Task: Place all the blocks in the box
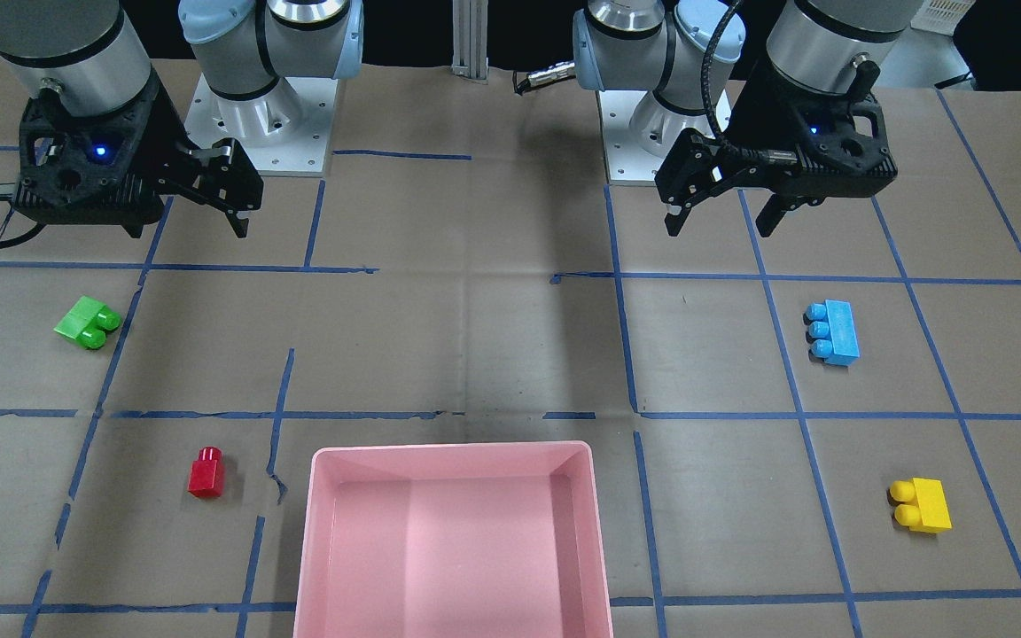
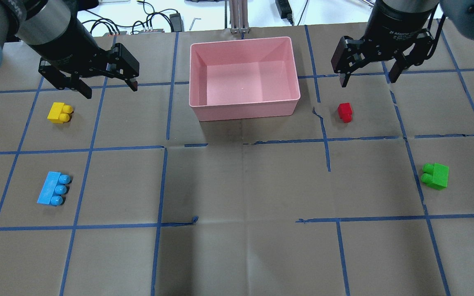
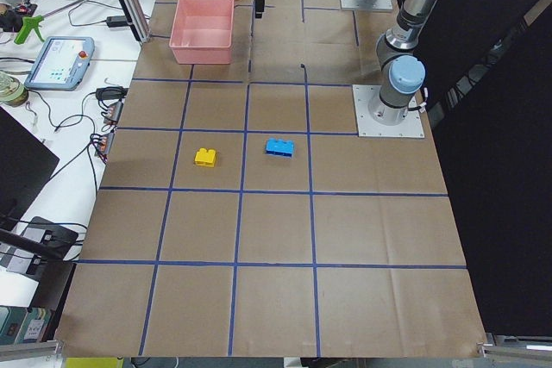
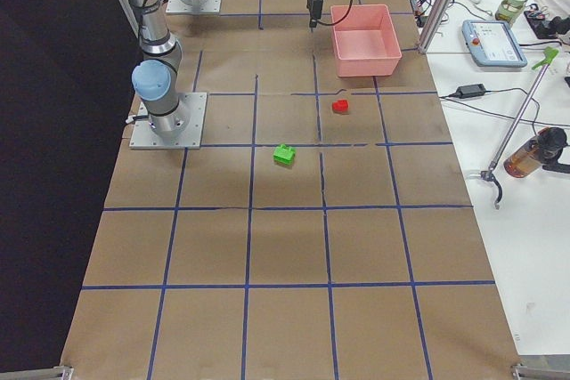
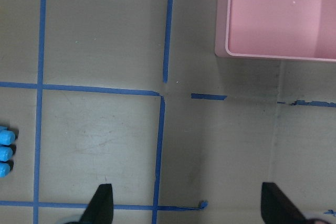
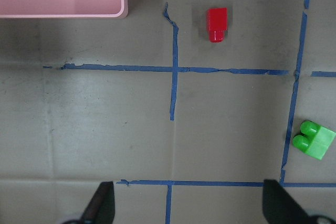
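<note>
All the blocks lie on the brown table, outside the pink box [image 2: 245, 111], which holds nothing. Yellow block [image 2: 59, 112] and blue block [image 2: 52, 188] lie on my left side. Red block [image 2: 345, 112] and green block [image 2: 436, 175] lie on my right side. My left gripper [image 2: 110, 90] is open and empty, hovering left of the box, just behind the yellow block. My right gripper [image 2: 366, 81] is open and empty, hovering just behind the red block. The left wrist view shows the blue block's studs [image 5: 4, 153] and the box corner [image 5: 278, 9]. The right wrist view shows red [image 6: 216, 23] and green [image 6: 314, 140].
Blue tape lines grid the table. The two arm bases stand on metal plates [image 1: 253, 115] [image 1: 652, 133] at the robot's edge. An aluminium post [image 2: 239, 16] and cables [image 2: 146, 24] sit just beyond the table's far edge, behind the box.
</note>
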